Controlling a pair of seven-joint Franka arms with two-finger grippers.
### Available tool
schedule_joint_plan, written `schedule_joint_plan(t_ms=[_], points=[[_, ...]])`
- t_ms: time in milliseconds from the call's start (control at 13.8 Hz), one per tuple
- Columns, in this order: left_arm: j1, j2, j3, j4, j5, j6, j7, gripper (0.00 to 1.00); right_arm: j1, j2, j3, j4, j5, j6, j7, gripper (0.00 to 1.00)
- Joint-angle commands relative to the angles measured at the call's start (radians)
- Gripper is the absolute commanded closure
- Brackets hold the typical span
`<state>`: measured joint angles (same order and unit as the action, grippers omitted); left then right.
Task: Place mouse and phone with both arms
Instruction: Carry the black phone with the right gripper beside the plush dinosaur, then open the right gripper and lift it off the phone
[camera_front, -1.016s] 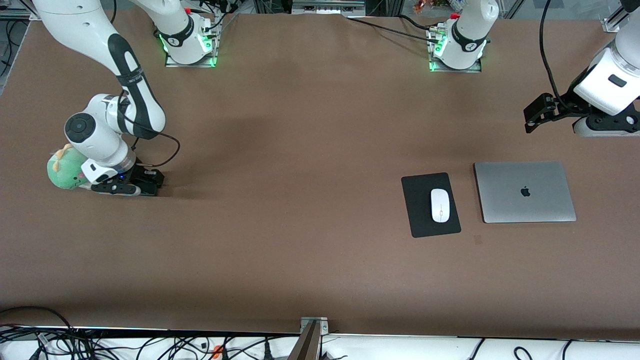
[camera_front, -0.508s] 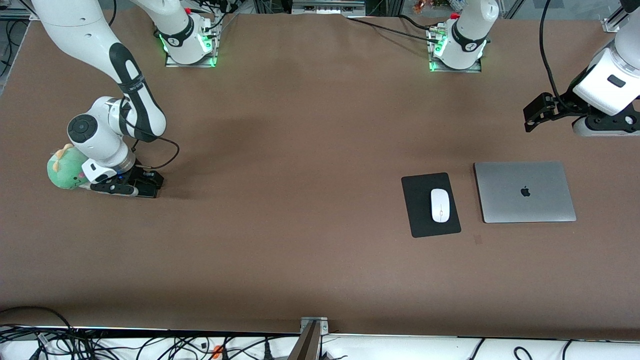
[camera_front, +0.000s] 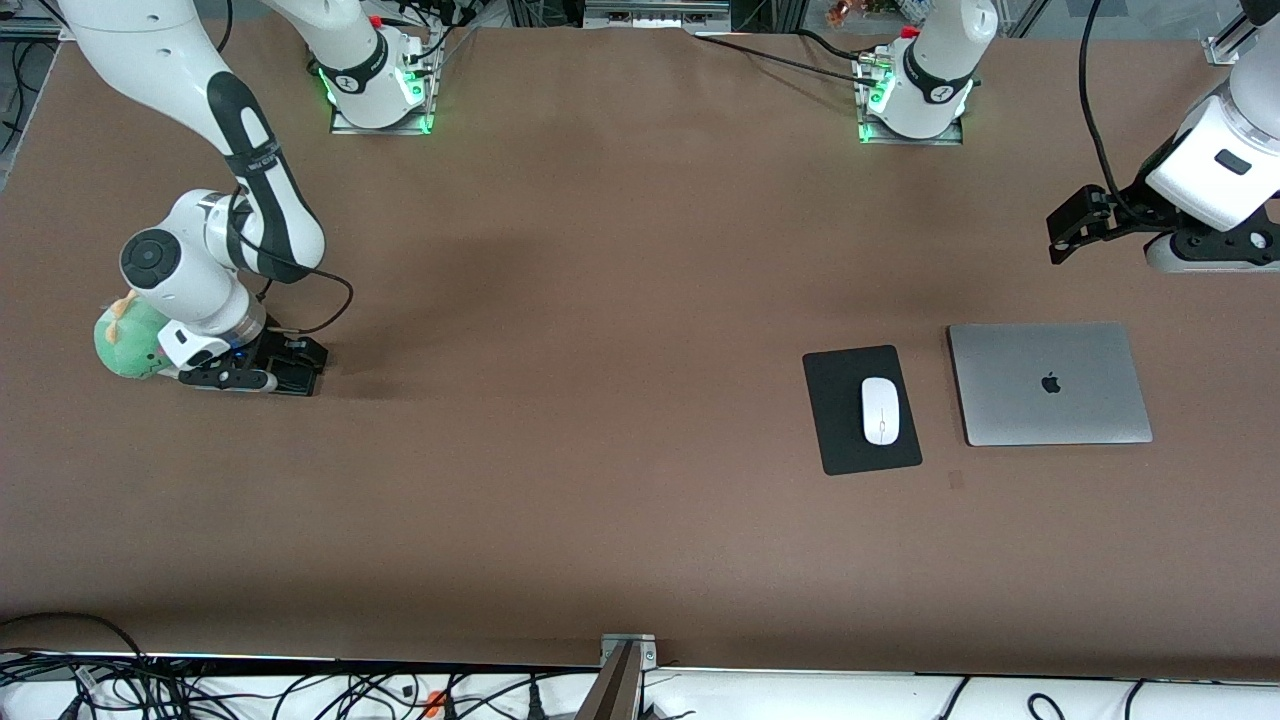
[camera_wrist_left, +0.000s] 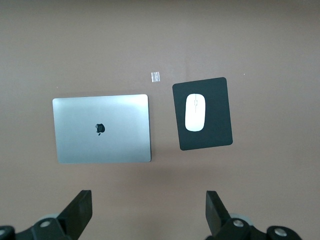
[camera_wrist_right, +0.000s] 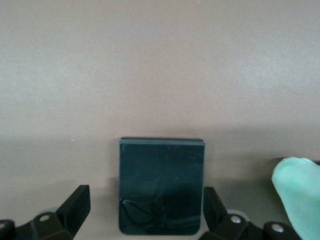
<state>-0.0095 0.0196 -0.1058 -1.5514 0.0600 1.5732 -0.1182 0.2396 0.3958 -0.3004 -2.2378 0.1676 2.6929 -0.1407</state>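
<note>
The white mouse (camera_front: 880, 410) lies on a black mouse pad (camera_front: 838, 440) beside a closed grey laptop; it also shows in the left wrist view (camera_wrist_left: 195, 112). The black phone (camera_wrist_right: 161, 185), its glass glossy, lies flat on the table. My right gripper (camera_wrist_right: 145, 205) is low over it, open, with one finger on each side and a gap to only one. In the front view the right gripper (camera_front: 245, 378) hides the phone. My left gripper (camera_wrist_left: 148, 200) is open and empty, held high over the table at the left arm's end (camera_front: 1205, 250), where the arm waits.
The laptop (camera_front: 1050, 383) lies toward the left arm's end from the mouse pad (camera_wrist_left: 215, 135). A green plush toy (camera_front: 125, 338) sits right beside the right gripper and shows in its wrist view (camera_wrist_right: 297, 190). A small tape mark (camera_front: 955, 480) lies near the pad.
The right arm has shifted a little toward its own end of the table, its gripper staying low over the phone. The left arm, mouse and laptop have not moved.
</note>
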Motion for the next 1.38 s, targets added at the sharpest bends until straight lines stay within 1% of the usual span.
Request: schedule_joint_plan(t_ms=[0,290,435,508,653,944,1016,1089,1161,1234,1306], points=[[0.002,0.011,-0.002,0.031,-0.014,-0.022,0.006,0.00,-0.003,-0.107,0.007,-0.011,0.026,-0.103,-0.022,0.00],[0.002,0.011,-0.002,0.031,-0.014,-0.022,0.006,0.00,0.000,-0.273,0.007,0.000,0.026,-0.299,-0.013,0.00],[0.002,0.011,-0.002,0.031,-0.014,-0.022,0.006,0.00,0.000,-0.354,0.007,0.029,0.023,-0.425,-0.017,0.00],[0.002,0.011,-0.002,0.031,-0.014,-0.022,0.006,0.00,0.000,-0.379,0.006,0.061,0.023,-0.500,-0.017,0.00],[0.002,0.011,-0.002,0.031,-0.014,-0.022,0.006,0.00,0.000,-0.390,0.004,0.145,0.020,-0.631,0.009,0.00],[0.002,0.010,-0.002,0.031,-0.014,-0.022,0.006,0.00,-0.006,-0.390,0.018,0.302,-0.002,-0.835,0.084,0.00],[0.002,0.011,-0.002,0.031,-0.014,-0.022,0.006,0.00,-0.037,-0.391,0.059,0.347,-0.032,-0.897,0.104,0.00],[0.002,0.011,-0.002,0.031,-0.014,-0.022,0.006,0.00,-0.110,-0.391,0.140,0.406,-0.074,-0.974,0.136,0.00],[0.002,0.011,-0.002,0.031,-0.014,-0.022,0.006,0.00,-0.188,-0.391,0.237,0.467,-0.103,-1.054,0.170,0.00],[0.002,0.011,-0.002,0.031,-0.014,-0.022,0.006,0.00,-0.228,-0.393,0.291,0.516,-0.124,-1.118,0.197,0.00],[0.002,0.011,-0.002,0.031,-0.014,-0.022,0.006,0.00,-0.232,-0.405,0.299,0.556,-0.144,-1.171,0.213,0.00]])
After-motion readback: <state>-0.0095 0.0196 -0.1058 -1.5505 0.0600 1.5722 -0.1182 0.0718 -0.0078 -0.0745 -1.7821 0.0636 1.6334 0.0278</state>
